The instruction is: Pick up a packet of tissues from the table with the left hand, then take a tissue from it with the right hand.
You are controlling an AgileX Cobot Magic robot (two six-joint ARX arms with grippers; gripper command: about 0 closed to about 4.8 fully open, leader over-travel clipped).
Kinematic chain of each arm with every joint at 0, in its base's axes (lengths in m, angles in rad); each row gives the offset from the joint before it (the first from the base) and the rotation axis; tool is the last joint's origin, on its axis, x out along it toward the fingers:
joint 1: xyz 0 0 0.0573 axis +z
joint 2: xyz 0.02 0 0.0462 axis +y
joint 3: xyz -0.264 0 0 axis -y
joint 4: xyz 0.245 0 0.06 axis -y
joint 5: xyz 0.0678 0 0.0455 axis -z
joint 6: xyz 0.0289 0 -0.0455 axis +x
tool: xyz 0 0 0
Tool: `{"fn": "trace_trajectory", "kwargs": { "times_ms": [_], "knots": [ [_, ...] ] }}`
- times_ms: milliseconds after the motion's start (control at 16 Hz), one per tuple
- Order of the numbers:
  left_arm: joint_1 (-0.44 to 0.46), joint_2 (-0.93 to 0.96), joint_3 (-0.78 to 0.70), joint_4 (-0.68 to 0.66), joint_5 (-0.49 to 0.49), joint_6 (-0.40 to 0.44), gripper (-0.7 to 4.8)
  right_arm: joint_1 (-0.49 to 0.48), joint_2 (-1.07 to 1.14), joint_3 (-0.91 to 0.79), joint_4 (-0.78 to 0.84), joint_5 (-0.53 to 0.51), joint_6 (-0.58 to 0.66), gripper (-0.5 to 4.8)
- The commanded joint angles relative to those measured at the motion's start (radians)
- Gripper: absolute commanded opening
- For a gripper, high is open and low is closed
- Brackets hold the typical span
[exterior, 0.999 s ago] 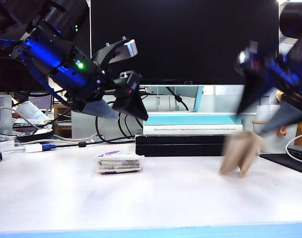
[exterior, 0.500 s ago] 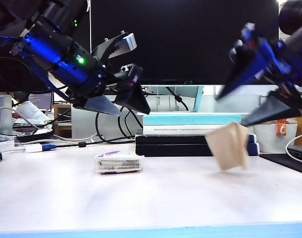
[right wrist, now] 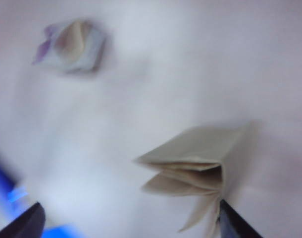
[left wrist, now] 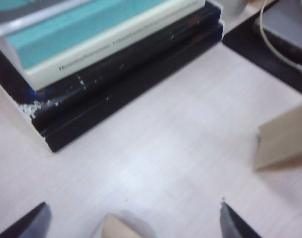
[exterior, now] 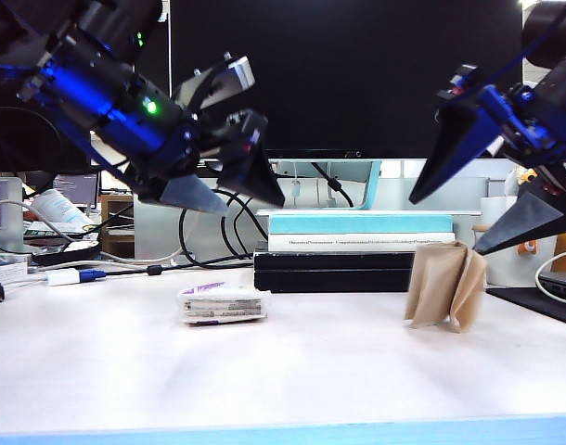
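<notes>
bright even light, blurry wrist views

Low frontal camera; wrist cameras overlook table [exterior: 292, 371].

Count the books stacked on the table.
3, one pile behind the tissue: teal-covered book on top, upper black book under it, lower black book on the table. None seem hidden.
</notes>
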Motion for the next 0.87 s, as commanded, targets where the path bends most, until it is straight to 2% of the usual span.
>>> {"fn": "trace_trajectory", "kwargs": {
  "times_ms": [62, 187, 250, 562, 874],
  "knots": [
    [0.0, -0.024, 0.001, 0.046, 0.198, 0.0, 4.79, -0.005, -0.004, 0.003, 0.079, -0.342, 0.006, 4.79],
    [0.0, -0.024, 0.001, 0.052, 0.317, 0.02, 4.79, -0.005, -0.005, 0.003, 0.134, -0.344, 0.068, 4.79],
    [-0.002, -0.024, 0.001, 0.028, 0.379, 0.077, 4.79, -0.005, -0.005, 0.003, 0.14, -0.348, 0.08, 4.79],
    [-0.022, -0.024, 0.001, 0.071, 0.487, 0.135, 4.79, 0.002, -0.005, 0.003, 0.164, -0.386, 0.111, 4.79],
    [-0.106, -0.011, 0.001, 0.109, 0.402, 0.177, 4.79, 0.015, -0.005, 0.003, 0.304, -0.459, 0.249, 4.79]
  ]
}}
